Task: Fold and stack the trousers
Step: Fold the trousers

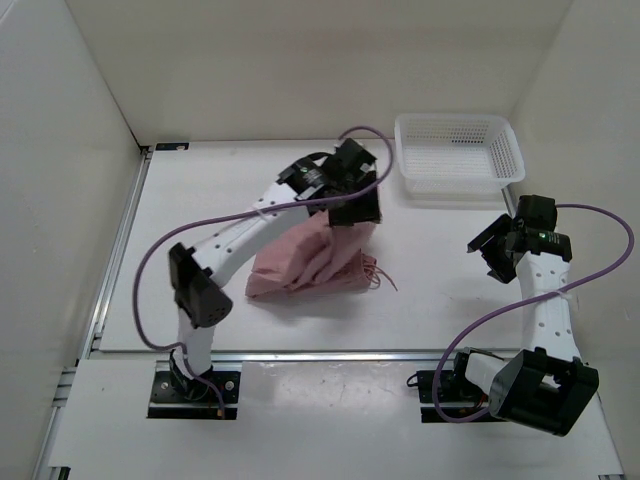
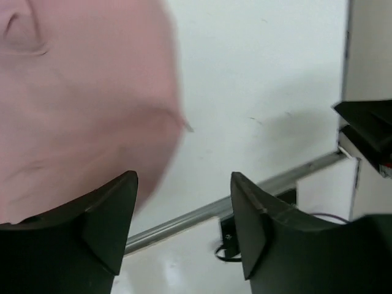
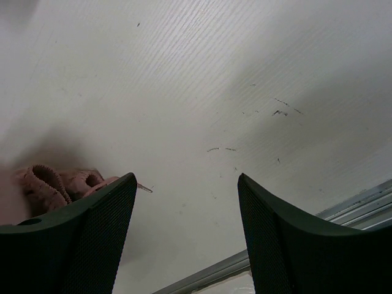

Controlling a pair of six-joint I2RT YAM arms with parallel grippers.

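Directly beneath and just to the near side of the left gripper [image 1: 355, 205] lie the trousers [image 1: 305, 265], a dusty-pink bundle heaped on the white table [image 1: 440, 300]. Its highest fold rises towards that tool's fingers. In the left wrist view, the left gripper [image 2: 184, 177] has its two dark fingers spread wide with the pink cloth's edge, table and metal rail showing between them. The pink cloth [image 2: 79, 104] fills the space off its left finger, soft, thin and faintly creased. It is too blurred to tell whether it touches that finger. The right gripper [image 1: 490, 248] hangs well apart from the bundle, which lies out to its left. Its wrist view shows the right gripper [image 3: 185, 177] also parted and holding nothing. A gathered, ribbed waistband edge [image 3: 43, 184] peeps past its left finger, the rest cut off by that finger and the frame edge. Thin drawstring cords [image 1: 378, 272] trail in loops from the side of the bundle nearer the right gripper. Beyond the right gripper and off to the left gripper's right stands a white plastic basket [image 1: 455, 183] with perforated walls. A metal rail [image 2: 184, 220] runs below the left fingers. The legs and the folds inside the heap cannot be made out.
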